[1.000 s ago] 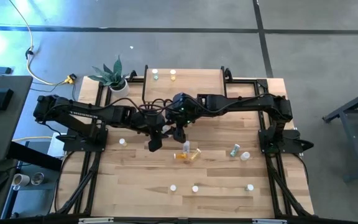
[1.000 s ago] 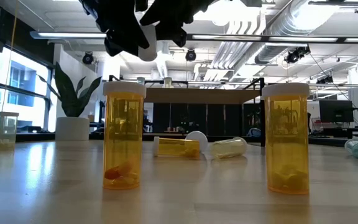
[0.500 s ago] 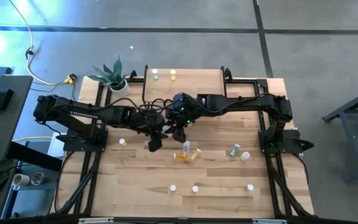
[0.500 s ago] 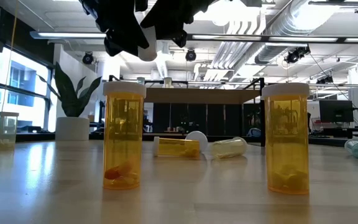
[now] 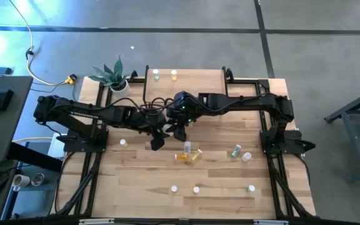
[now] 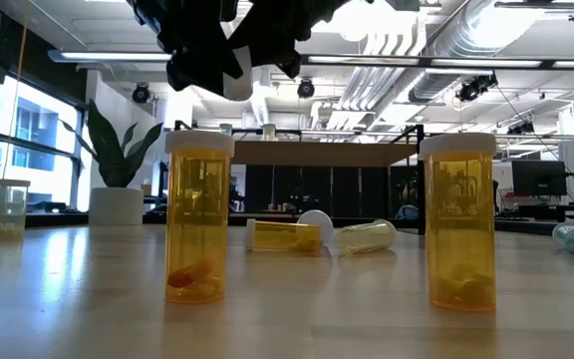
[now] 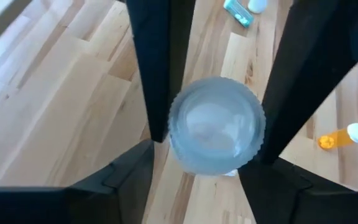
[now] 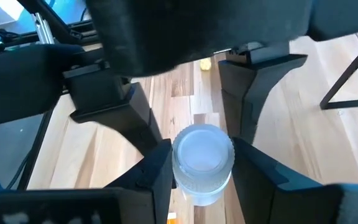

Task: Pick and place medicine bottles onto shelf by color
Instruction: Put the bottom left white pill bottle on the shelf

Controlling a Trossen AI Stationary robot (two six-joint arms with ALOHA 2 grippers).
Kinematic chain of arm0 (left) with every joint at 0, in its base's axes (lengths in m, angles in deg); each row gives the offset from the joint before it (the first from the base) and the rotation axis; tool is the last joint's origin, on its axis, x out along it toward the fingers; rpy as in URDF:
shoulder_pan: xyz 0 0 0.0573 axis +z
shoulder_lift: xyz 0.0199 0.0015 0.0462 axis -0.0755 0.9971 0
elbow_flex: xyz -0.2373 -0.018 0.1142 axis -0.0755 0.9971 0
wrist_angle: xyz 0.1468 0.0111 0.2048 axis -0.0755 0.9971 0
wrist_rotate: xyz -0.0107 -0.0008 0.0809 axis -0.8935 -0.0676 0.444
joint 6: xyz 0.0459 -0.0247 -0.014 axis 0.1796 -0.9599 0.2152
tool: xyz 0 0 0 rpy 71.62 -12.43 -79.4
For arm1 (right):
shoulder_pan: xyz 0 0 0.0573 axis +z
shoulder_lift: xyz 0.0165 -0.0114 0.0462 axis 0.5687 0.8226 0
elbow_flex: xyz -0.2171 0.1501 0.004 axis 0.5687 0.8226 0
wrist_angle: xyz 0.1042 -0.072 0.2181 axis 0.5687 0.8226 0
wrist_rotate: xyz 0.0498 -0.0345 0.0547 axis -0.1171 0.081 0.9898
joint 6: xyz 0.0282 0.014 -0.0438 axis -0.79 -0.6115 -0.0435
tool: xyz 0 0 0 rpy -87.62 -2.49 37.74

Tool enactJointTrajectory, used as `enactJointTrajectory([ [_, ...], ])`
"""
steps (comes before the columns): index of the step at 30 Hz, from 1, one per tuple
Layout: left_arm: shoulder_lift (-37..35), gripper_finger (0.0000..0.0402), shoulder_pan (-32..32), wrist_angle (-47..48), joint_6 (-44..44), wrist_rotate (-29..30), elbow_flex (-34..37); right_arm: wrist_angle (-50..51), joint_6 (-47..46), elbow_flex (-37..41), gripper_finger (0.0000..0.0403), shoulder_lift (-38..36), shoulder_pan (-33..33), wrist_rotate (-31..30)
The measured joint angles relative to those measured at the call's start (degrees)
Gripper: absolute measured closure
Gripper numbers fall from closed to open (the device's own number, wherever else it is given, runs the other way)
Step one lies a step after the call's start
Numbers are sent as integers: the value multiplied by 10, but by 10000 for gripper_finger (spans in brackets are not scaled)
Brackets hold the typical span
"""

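A small white bottle with a pale ribbed cap (image 7: 216, 124) hangs over the middle of the table, between both grippers. It also shows in the right wrist view (image 8: 202, 155) and the low view (image 6: 235, 82). My left gripper (image 5: 161, 132) and my right gripper (image 5: 179, 130) meet there, and only my right one is shut on this bottle. The shelf (image 5: 195, 78) stands at the far edge with a green bottle (image 5: 157, 75) and a yellow bottle (image 5: 174, 75) upright on its top. Other bottles stand or lie on the tabletop. My left gripper is opening its two fingers around the white bottle's side just under the cap (image 7: 178, 155), coming slanting down from the table's left. The bottle is upright, cap up, lifted clear of the table. My right gripper pinches the same bottle at its cap's sides (image 8: 178, 163) between its two fingers, coming slanting down from the table's right. My left gripper's fingers (image 8: 135, 121) stand open around it. The bottle is clear of the table.
An orange bottle (image 5: 183, 156) and a pale one (image 5: 189, 148) lie just near of the grippers. A green bottle (image 5: 235, 150) lies to the right. Three bottles (image 5: 196, 189) stand along the near edge and one (image 5: 123, 142) at the left. A potted plant (image 5: 112, 76) stands far left.
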Motion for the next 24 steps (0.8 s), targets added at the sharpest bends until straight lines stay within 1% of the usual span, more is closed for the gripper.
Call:
enactJointTrajectory([
  [4,0,171,9,0,0,13,0,3,4,0,280,-1,-17,-1],
  [12,0,169,61,0,2,-11,0,22,16,0,280,-12,-57,-2],
  [24,0,170,123,-8,26,-19,0,38,80,0,280,-75,-147,-4],
])
